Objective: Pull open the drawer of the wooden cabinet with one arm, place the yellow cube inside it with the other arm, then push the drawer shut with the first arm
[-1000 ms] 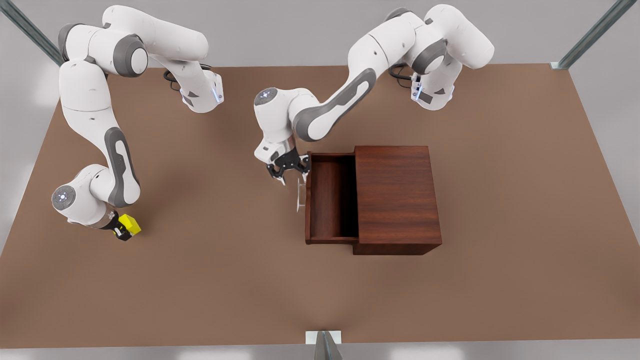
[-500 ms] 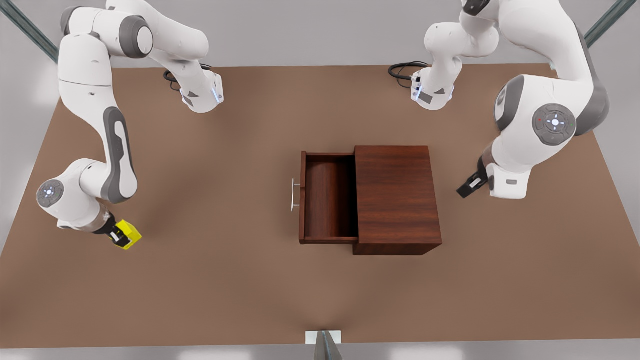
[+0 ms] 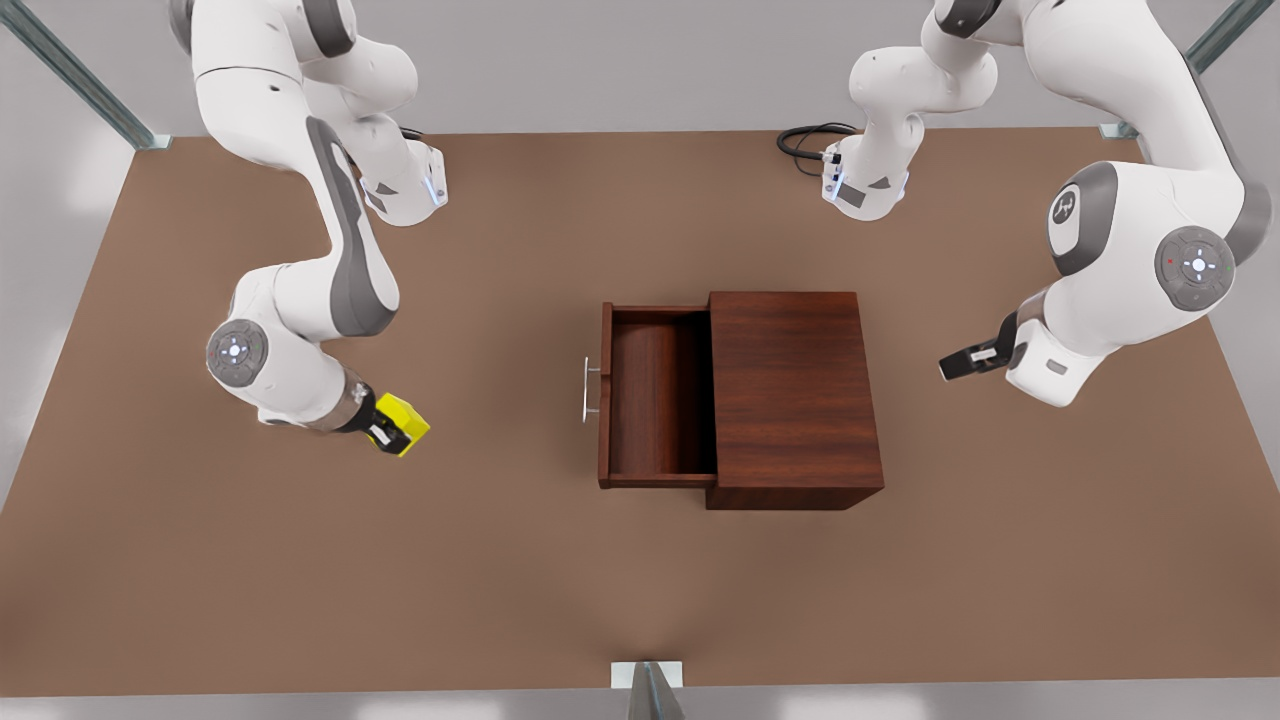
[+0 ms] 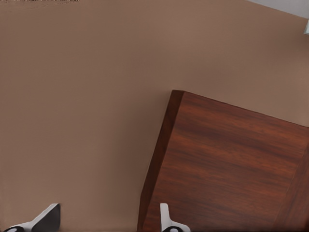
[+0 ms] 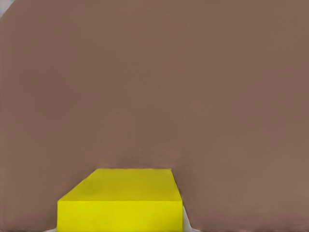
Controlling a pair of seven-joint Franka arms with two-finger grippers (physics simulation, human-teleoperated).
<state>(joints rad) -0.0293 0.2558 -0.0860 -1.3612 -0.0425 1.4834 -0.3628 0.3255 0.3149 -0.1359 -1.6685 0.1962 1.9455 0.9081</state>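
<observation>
The wooden cabinet (image 3: 795, 390) stands mid-table, and its drawer (image 3: 655, 400) is pulled out toward the front view's left, its inside bare and its silver handle (image 3: 588, 390) free. My right gripper (image 3: 385, 432) is shut on the yellow cube (image 3: 402, 420), held above the table well to the front view's left of the drawer. The right wrist view has the cube (image 5: 120, 198) close up over bare table. My left gripper (image 3: 955, 365) hangs open to the front view's right of the cabinet. In the left wrist view it (image 4: 107, 220) hovers beside a cabinet corner (image 4: 231, 169).
The brown table (image 3: 500, 580) has free room on all sides of the cabinet. Both arm bases (image 3: 405, 185) (image 3: 865, 180) and a black cable (image 3: 805, 140) sit at the far edge. Metal frame posts (image 3: 650, 690) stand at the table's edges.
The right gripper carried the cube toward the drawer, to the front view's right. The left gripper left the handle and swung round to the cabinet's other side; the drawer slid slightly farther out.
</observation>
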